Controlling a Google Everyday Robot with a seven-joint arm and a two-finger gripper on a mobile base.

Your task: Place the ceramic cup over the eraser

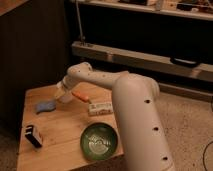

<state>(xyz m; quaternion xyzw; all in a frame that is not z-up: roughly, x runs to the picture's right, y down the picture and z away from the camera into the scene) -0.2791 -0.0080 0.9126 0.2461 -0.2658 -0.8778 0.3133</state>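
The wooden tabletop (65,125) carries a green bowl (100,142), and your big white arm (135,115) rises just right of the bowl. Your tool (63,95) hangs back and left of the bowl; you cannot tell how open it is or if it holds anything. The small black eraser (33,135) lies well left of the bowl.

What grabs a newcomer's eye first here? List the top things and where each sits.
The thick white arm dominates, reaching from the lower right across the wooden table, with its gripper at the back left near the blue cloth. Next comes the shiny green bowl at the table's front edge, then the black eraser near the front left corner.
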